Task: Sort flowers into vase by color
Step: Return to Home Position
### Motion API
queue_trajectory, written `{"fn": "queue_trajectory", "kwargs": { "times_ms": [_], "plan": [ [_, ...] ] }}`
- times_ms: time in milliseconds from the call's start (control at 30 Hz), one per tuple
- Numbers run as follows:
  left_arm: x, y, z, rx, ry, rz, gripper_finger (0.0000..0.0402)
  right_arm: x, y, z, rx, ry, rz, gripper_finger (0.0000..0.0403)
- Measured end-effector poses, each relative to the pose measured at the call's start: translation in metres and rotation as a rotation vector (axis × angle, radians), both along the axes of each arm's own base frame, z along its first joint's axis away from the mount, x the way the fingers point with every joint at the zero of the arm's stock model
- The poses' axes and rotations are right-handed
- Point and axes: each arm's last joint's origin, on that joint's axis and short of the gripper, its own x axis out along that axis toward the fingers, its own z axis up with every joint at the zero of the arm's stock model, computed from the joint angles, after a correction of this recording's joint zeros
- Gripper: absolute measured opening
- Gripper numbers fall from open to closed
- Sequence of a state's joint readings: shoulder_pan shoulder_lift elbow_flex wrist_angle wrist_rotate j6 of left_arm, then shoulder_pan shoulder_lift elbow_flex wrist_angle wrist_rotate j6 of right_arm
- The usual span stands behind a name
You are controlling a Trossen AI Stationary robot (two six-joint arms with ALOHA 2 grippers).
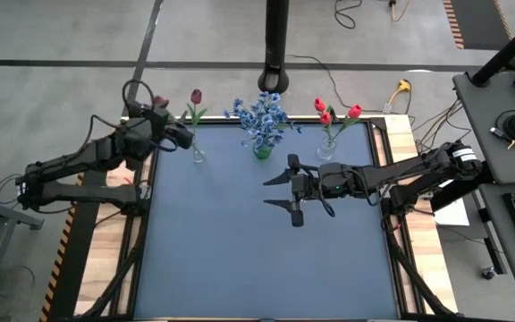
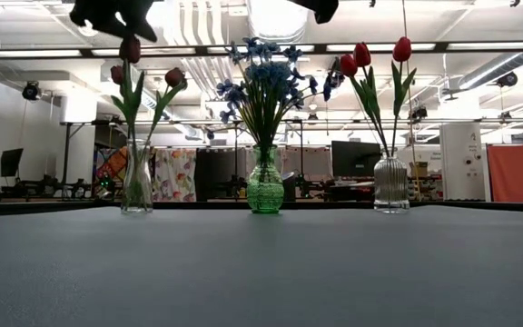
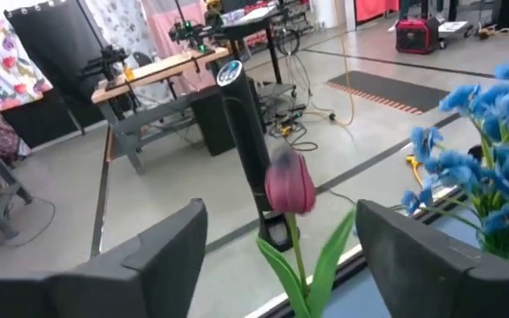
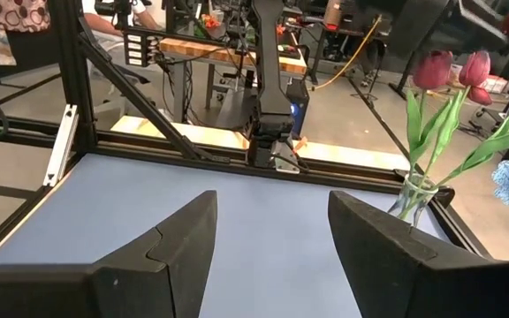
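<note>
- High view: three vases stand in a row along the far edge of the table (image 1: 240, 259). The left clear vase (image 1: 198, 155) holds the maroon tulips (image 1: 196, 96). The green vase (image 1: 262, 152) in the middle holds the blue blossoms (image 1: 259, 116). The right clear vase (image 1: 326, 148) holds the red tulips (image 1: 354, 112). The left gripper (image 1: 186, 136) is up beside the maroon tulips. The right gripper (image 1: 268, 193) is over the middle of the table, near the green vase, with its fingers spread wide and nothing between them.
- Low view: all three vases stand upright and well apart. There are three maroon tulips (image 2: 174, 77), a full bunch of blue blossoms (image 2: 266, 77) and three red tulips (image 2: 402, 48). The left gripper (image 2: 116, 18) shows as a dark shape at the top edge, just above the tallest maroon tulip.
- Left wrist view: the left gripper's fingers (image 3: 162, 252) are spread, with a maroon tulip head (image 3: 288, 185) in the gap between them, touching neither. The blue blossoms (image 3: 489, 168) are off to one side.
- Right wrist view: the right gripper's fingers (image 4: 162, 252) are spread over bare table (image 4: 175, 194). Beyond them stands the left clear vase (image 4: 411, 199) with its maroon tulips (image 4: 431, 69).
</note>
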State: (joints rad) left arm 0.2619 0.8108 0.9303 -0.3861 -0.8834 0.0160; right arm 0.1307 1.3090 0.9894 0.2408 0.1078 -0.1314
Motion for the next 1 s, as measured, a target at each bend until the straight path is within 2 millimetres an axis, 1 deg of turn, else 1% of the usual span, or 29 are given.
{"fn": "queue_trajectory", "kwargs": {
  "times_ms": [100,233,300,367,433,500,567,700,800,833,900,967,1000],
  "plan": [
    [-0.004,-0.001,0.016,0.012,0.011,-0.005,0.0287,0.000,0.000,0.000,0.001,-0.003,-0.001,0.0210],
    [-0.010,-0.004,0.043,0.044,-0.012,-0.040,0.0302,-0.001,-0.001,0.001,-0.002,-0.007,-0.019,0.0210],
    [-0.012,-0.008,0.056,0.033,-0.043,-0.137,0.0304,-0.003,-0.001,0.004,-0.002,-0.014,-0.024,0.0210],
    [-0.011,-0.015,0.067,0.003,-0.081,-0.284,0.0303,-0.007,0.000,0.009,-0.011,-0.022,-0.017,0.0210],
    [-0.009,-0.025,0.071,-0.037,-0.094,-0.421,0.0303,-0.017,0.003,0.016,-0.018,-0.026,-0.003,0.0210],
    [-0.007,-0.038,0.071,-0.052,-0.098,-0.510,0.0302,-0.028,0.007,0.025,-0.029,-0.033,0.019,0.0210],
    [-0.005,-0.054,0.068,-0.052,-0.090,-0.562,0.0302,-0.041,0.011,0.032,-0.041,-0.047,0.044,0.0210],
    [-0.007,-0.091,0.061,0.007,-0.060,-0.549,0.0301,-0.066,0.017,0.040,-0.040,-0.083,0.086,0.0210],
    [-0.017,-0.121,0.059,0.058,-0.054,-0.587,0.0301,-0.082,0.018,0.048,-0.022,-0.118,0.102,0.0210],
    [-0.021,-0.130,0.059,0.060,-0.059,-0.638,0.0301,-0.086,0.017,0.050,-0.013,-0.119,0.103,0.0210],
    [-0.030,-0.148,0.058,0.032,-0.074,-0.800,0.0301,-0.094,0.015,0.052,0.004,-0.112,0.101,0.0210],
    [-0.038,-0.168,0.052,-0.012,-0.081,-0.975,0.0301,-0.100,0.014,0.052,0.016,-0.084,0.102,0.0210],
    [-0.041,-0.178,0.047,-0.028,-0.088,-1.022,0.0301,-0.102,0.014,0.052,0.018,-0.069,0.110,0.0210]
  ]
}}
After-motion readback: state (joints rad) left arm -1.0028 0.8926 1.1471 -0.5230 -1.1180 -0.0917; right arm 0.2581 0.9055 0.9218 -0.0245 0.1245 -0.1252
